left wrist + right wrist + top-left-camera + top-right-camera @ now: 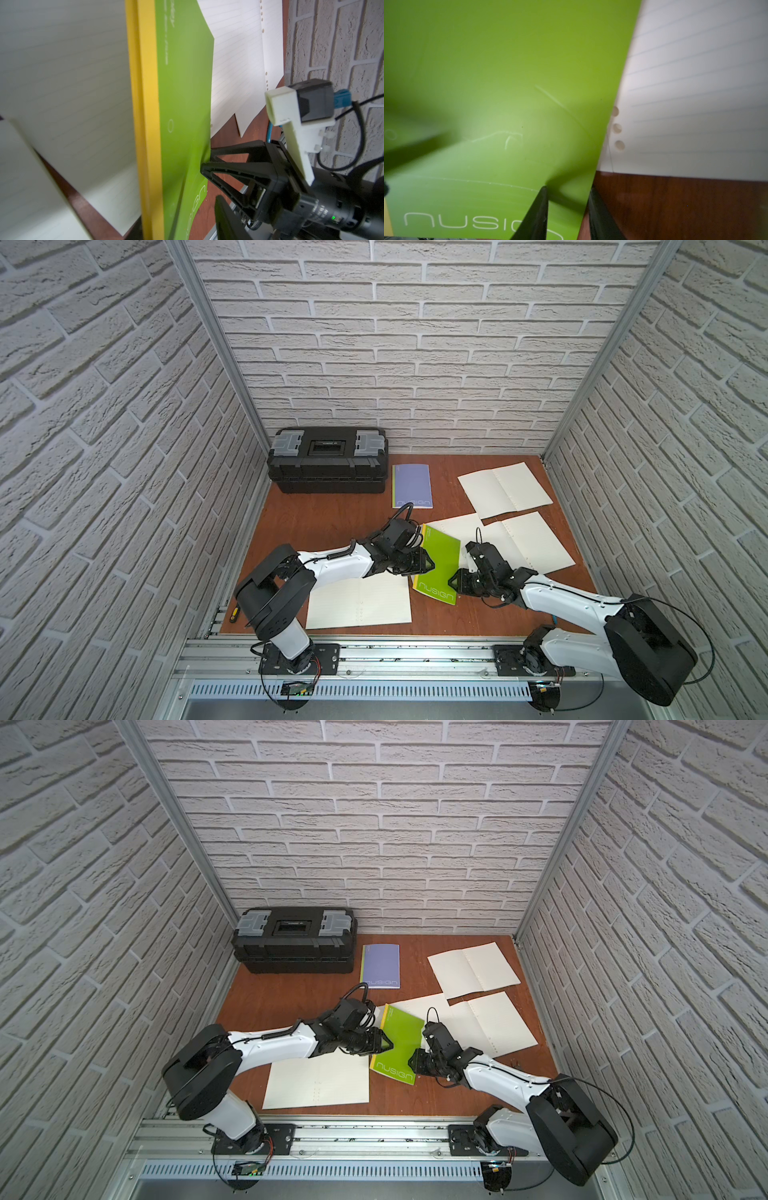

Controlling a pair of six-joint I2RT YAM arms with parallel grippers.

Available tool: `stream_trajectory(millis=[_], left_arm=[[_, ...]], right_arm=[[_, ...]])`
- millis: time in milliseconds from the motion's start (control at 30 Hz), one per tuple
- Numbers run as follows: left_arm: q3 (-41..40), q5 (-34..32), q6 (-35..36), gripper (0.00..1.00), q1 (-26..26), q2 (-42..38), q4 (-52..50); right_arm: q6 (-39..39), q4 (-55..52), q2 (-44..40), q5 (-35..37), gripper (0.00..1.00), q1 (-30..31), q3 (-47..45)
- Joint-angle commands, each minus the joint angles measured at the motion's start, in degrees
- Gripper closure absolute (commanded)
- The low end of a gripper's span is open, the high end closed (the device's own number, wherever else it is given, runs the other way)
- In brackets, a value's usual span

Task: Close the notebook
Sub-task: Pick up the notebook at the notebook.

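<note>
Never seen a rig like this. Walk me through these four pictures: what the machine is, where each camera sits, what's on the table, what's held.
This is a robot with two white-and-black arms mounted at the table's near edge, each ending in a two-fingered hand. The two wide pictures come from one camera head overhead, looking down. The two close-ups come from cameras on the arms' wrists. On the brown table are a black toolbox, a closed purple notebook and several open notebooks showing lined pages. Between the arms is the green notebook. The right hand's fingers stand part open at the edge of its cover, not pinching it, as the right wrist view shows. The left hand sits at its other side; whether it grips is unclear.
</note>
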Motion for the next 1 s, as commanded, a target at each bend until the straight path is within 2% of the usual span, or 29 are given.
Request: stream_trajectory(millis=[0, 200, 400, 567, 767, 967], left_arm=[[1.8, -0.6, 1.4, 0.61, -0.6, -0.4, -1.2], [3.1, -3.1, 3.3, 0.83, -0.5, -0.7, -5.6], [4.2, -2.6, 4.8, 0.99, -0.1, -0.1, -6.5], [4.5, -1.9, 5.4, 1.00, 1.0, -0.7, -8.0], [4.8, -1.1, 7.2, 1.00, 3.8, -5.2, -12.2], [4.1, -0.1, 10.3, 1.00, 10.1, -12.2, -19.1]], right_arm=[[-0.5, -0.2, 0.7, -0.9, 0.67, 0.6, -0.5], [-0.9, -1.4, -0.2, -0.6, 0.67, 0.6, -0.1], [-1.2, -2.9, -2.1, -0.3, 0.67, 0.6, 0.7], [-1.7, -5.5, -4.3, 0.5, 0.67, 0.6, 1.7], [-2.4, -10.2, -8.5, 1.5, 0.66, 0.6, 4.6], [-3.5, -14.4, -11.6, 3.2, 0.64, 0.6, 7.5]])
